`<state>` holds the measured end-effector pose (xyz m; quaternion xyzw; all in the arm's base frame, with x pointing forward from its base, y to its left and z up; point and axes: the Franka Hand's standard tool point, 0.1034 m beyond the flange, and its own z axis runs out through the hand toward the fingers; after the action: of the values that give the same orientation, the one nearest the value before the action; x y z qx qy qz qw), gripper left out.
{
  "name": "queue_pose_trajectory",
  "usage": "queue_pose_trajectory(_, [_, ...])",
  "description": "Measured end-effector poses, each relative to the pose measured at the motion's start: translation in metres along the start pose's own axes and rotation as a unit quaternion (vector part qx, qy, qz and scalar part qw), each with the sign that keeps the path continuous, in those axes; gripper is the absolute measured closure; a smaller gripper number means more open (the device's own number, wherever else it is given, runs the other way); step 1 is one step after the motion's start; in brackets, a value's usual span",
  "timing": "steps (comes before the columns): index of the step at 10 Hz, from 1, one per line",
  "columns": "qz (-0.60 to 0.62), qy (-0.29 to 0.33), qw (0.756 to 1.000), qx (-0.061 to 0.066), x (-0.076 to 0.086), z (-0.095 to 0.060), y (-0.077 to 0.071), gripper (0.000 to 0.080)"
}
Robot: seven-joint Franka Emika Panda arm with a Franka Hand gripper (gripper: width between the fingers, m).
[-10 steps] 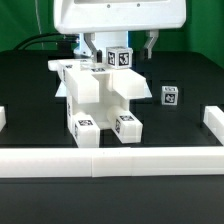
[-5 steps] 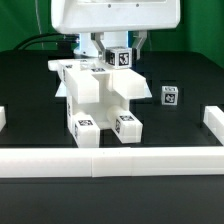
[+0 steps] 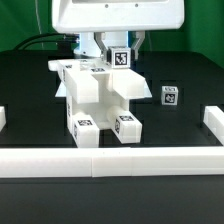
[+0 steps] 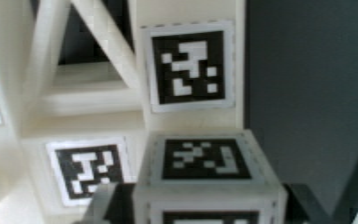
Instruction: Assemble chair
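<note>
Now end effector (image 3: 120, 53) clamped on tagged block (image 3: 121, 59) atop chair (image 3: 98, 100); loose cube (image 3: 170, 96) and border wall (image 3: 110, 160) nearby.

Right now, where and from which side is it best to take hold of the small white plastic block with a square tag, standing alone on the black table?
Probably from above, jaws closing on the two flat side faces of the small white block: it stands upright, apart from the chair, nothing touching it.
</note>
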<state>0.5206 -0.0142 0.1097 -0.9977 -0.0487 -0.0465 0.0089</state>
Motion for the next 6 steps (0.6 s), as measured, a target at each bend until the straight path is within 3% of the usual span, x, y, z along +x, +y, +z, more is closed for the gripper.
queue_pose_trajectory(6, [0.207, -0.001, 0.978, 0.004, -0.0011, 0.0006, -0.0005, 0.0528])
